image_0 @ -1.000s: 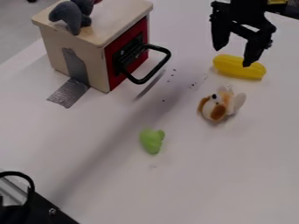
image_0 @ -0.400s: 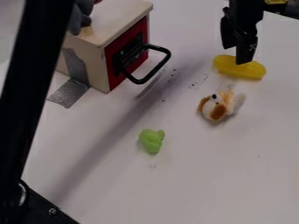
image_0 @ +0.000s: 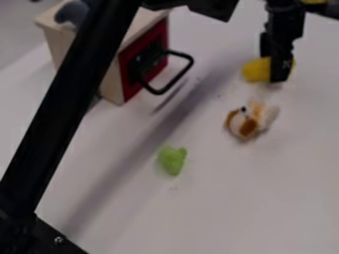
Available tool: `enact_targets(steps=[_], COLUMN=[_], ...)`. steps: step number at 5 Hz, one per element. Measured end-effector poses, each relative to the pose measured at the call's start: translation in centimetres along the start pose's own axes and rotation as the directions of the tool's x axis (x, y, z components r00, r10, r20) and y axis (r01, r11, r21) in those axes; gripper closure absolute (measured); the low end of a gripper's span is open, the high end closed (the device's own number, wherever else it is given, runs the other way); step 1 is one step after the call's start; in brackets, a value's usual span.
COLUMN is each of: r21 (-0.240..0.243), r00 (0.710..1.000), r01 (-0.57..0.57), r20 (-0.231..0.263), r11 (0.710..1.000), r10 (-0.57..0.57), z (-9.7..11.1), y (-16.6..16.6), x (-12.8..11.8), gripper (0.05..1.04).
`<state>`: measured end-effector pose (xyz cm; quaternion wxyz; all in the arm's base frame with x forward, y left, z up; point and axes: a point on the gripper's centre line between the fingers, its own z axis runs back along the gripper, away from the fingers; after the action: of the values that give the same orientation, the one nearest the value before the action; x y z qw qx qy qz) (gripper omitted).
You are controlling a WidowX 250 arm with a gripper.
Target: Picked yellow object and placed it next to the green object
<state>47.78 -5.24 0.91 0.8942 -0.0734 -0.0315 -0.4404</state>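
White tabletop (image_0: 238, 198), end effector (image_0: 275, 73) at yellow object (image_0: 254, 71), cannot tell whether open or clamped

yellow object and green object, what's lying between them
In the camera view, the plush dog lies between the yellow object and the green object, slightly right of the straight line joining them.

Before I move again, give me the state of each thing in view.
Gripper: low, at the yellow object
Yellow object: lengthwise, partly hidden by the gripper
Green object: on the table, apart from the yellow object
Plush dog: on the table, between them
Red door: shut
Gray toy: atop the box
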Motion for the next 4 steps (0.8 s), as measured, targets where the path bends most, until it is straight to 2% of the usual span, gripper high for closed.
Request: enact_targets(steps=[1,2,3,4], r21=[0.008,0.021,0.093,0.200], r00=[0.999,0.997,0.975,0.908], r01=[0.015,-0.031,-0.183,-0.395], r20=[-0.044,-0.075,-0.113,-0.062], r11=[1.000,0.999,0.979,0.897], r10=[-0.015,0.033,0.193,0.414], z=[-0.5,-0.7,-0.3,3.3], y=[-1.0,-2.0,-2.5,-3.4], x=[-0.2,-0.9,-1.7,-2.1], gripper=[0.136,0.400,0.452,0.452])
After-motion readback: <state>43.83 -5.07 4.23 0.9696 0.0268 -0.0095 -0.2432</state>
